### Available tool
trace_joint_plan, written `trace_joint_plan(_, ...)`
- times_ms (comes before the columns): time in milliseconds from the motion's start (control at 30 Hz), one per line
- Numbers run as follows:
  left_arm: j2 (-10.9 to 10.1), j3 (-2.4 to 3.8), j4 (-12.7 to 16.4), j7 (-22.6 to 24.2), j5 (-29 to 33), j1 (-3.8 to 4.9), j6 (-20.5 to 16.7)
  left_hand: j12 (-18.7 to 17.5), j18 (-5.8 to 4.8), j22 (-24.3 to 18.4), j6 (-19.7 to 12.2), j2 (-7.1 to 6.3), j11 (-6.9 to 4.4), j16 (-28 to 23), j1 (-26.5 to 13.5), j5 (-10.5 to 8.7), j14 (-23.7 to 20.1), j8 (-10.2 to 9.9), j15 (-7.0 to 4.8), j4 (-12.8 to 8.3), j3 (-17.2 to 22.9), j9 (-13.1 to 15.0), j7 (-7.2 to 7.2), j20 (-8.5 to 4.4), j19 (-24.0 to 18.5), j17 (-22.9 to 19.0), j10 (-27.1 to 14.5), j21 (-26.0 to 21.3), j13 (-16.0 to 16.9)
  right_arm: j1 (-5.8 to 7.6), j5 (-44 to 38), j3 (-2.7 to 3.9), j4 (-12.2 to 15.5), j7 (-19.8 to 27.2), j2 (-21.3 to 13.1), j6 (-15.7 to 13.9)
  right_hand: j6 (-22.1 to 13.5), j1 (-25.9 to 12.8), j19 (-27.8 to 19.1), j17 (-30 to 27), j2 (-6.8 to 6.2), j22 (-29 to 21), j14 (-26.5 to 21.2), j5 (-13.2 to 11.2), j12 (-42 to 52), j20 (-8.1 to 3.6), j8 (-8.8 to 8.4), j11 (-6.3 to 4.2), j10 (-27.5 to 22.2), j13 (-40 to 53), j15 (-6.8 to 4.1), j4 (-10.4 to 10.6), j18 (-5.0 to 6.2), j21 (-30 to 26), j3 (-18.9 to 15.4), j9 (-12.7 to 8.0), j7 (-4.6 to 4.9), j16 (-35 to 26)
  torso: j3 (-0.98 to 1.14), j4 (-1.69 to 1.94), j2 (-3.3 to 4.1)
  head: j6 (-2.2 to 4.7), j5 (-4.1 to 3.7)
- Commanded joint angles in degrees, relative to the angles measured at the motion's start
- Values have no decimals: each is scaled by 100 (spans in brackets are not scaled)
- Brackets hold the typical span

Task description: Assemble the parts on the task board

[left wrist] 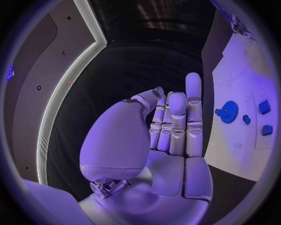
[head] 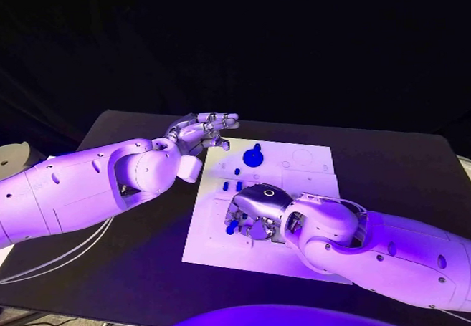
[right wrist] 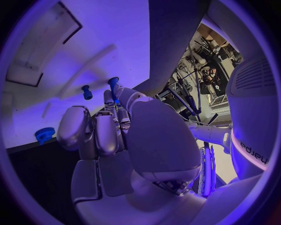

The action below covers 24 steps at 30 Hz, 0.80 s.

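Right hand (head: 256, 209) is hovering low over the task board (head: 308, 176), fingers pinching a blue peg (right wrist: 114, 84). Left hand (head: 201, 132) is idling beside the board's far-left corner, fingers apart, holding nothing. Blue gear (head: 253, 157) and small blue parts (head: 232, 184) are lying loose; assembly looks early, most remaining.

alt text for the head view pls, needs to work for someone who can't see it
The right hand reaches down onto the near part of the white task board and appears to pinch a small blue part. The left hand hovers off the board's far left corner, holding nothing. A blue gear lies on the board's far half.
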Motion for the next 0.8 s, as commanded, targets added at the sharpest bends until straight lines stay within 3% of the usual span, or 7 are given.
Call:
trace_joint_plan(33,7,4,11,24,14,3,106,13,106,-5,-24,18,11,-29,-42,32,-40,38,10,-18,0,-4,21,3,-45,-7,-7,-39,0,-21,-146,-19,-24,-71,39,234,4,-8,-19,-7,48,-9,249,34,11,12,35,-90,149,7,25,-33,17,25,57,7,15,16,-3,-2,0,-15,11)
trace_joint_plan(267,5,4,15,21,14,4,106,13,106,-5,-24,18,11,-29,-42,32,-40,38,10,-18,0,-4,21,3,-45,-7,-7,-39,0,-29,-179,-47,-52,-112,100,329,-10,-79,-32,-39,25,-28,240,33,-19,20,21,-82,132,5,32,-41,20,14,52,6,18,-4,-1,-4,-4,-17,30)
trace_joint_plan(367,6,4,16,20,14,4,106,13,106,-5,-24,18,11,-29,-42,32,-40,38,10,-18,0,-4,21,3,-45,-7,-7,-39,0,-30,-153,-57,-70,-110,118,284,-180,-235,-79,-109,-64,-116,219,50,-130,53,-79,-19,-51,-16,82,-24,32,-39,15,-34,75,-52,-4,-4,-7,-19,27)
trace_joint_plan(500,6,4,17,19,14,4,105,13,106,-5,-24,18,11,-29,-42,32,-40,38,10,-18,0,-4,21,3,-45,-7,-7,-39,0,-30,-106,-67,-91,-93,131,153,-821,-589,-262,-295,-360,-524,172,71,-155,174,-119,174,-730,-33,245,58,92,-288,-201,-147,262,-178,-1,-3,-7,-11,29)
trace_joint_plan(600,5,4,15,17,14,4,104,13,106,-5,-24,18,11,-29,-42,32,-40,38,10,-18,0,-4,21,3,-45,-7,-7,-39,0,-31,-88,-72,-91,-90,120,-62,-1384,-730,-393,-460,-500,-803,111,90,-148,264,-118,257,-1335,-25,308,40,153,-470,-559,-146,313,-288,2,-2,-4,2,21)
trace_joint_plan(733,0,4,15,11,14,4,111,13,106,-5,-24,18,11,-29,-42,32,-40,38,10,-18,0,-4,21,3,-45,-7,-7,-39,0,-34,-73,-73,-46,-49,59,-480,-1740,-679,-433,-534,-390,-902,80,82,-46,287,-103,256,-1587,0,318,13,175,-539,-1072,-128,308,-312,4,-4,-3,8,17)
trace_joint_plan(800,-3,4,15,2,14,4,117,13,106,-5,-24,18,11,-29,-42,32,-40,38,10,-18,0,-4,21,3,-45,-7,-7,-39,0,-42,-40,-72,6,-17,-4,-710,-1728,-649,-415,-516,-332,-884,92,92,13,287,-96,253,-1584,6,312,19,172,-527,-1224,-121,305,-285,5,-4,-1,11,7)
